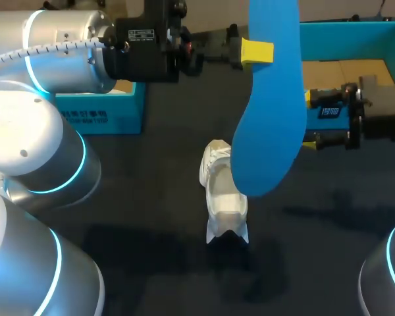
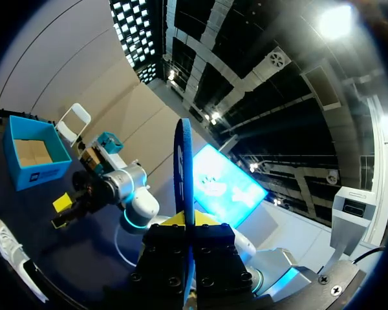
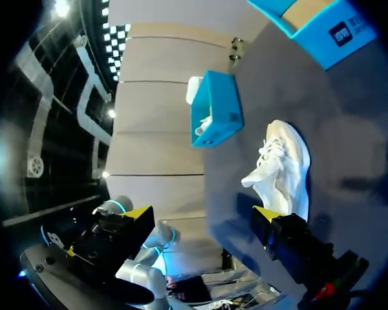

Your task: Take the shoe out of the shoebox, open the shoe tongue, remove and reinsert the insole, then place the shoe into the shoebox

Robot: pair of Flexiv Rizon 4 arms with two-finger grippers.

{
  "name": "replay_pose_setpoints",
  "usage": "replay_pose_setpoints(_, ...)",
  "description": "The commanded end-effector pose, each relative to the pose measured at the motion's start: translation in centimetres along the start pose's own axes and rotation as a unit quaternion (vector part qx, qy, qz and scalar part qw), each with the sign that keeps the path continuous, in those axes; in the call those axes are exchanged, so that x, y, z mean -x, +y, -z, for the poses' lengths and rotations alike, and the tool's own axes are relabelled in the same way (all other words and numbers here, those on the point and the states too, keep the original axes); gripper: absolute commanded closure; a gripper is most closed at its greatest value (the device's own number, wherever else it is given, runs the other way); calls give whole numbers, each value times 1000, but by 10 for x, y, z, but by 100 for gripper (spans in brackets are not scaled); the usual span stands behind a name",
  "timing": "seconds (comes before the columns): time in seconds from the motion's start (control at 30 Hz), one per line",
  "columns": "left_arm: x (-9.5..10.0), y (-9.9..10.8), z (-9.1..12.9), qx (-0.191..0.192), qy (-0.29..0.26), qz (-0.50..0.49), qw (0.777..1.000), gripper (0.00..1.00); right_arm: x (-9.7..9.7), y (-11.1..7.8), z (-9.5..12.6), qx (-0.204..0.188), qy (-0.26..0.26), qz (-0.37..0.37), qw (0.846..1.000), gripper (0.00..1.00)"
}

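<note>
dark table (image 1: 151,197), white shoe (image 1: 224,197) alone at centre, left tool (image 1: 258,51) clamping blue insole (image 1: 270,118) aloft, right tool (image 3: 204,213) spread wide

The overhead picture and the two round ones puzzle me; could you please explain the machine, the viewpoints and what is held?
It is a robot with two arms at a dark table. The overhead picture looks down from behind it; each round one comes from a camera on a wrist. The left arm has its jaws shut on a blue insole, held up off the table. A white shoe sits on the table. The right arm has open, empty jaws. A blue shoebox stands at the far right.
</note>
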State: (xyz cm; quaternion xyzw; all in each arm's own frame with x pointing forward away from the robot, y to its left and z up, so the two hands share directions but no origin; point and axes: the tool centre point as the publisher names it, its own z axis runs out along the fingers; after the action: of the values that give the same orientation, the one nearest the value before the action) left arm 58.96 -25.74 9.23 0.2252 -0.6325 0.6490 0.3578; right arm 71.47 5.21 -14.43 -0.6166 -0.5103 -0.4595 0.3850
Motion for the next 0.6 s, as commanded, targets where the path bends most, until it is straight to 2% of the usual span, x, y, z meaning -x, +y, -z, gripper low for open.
replay_pose_setpoints(0.03, 0, 1, -2, -1, -1, 0, 1000, 100, -3, 6, -1, -17, 12, 1, 1000, 0)
replay_pose_setpoints(0.53, 0, 1, -2, -1, -1, 0, 1000, 100, -5, 6, -1, -22, 20, -1, 1000, 0)
replay_pose_setpoints(0.6, 0, 1, -2, -1, -1, 0, 1000, 100, -12, 9, -3, -28, 46, 15, 998, 0)
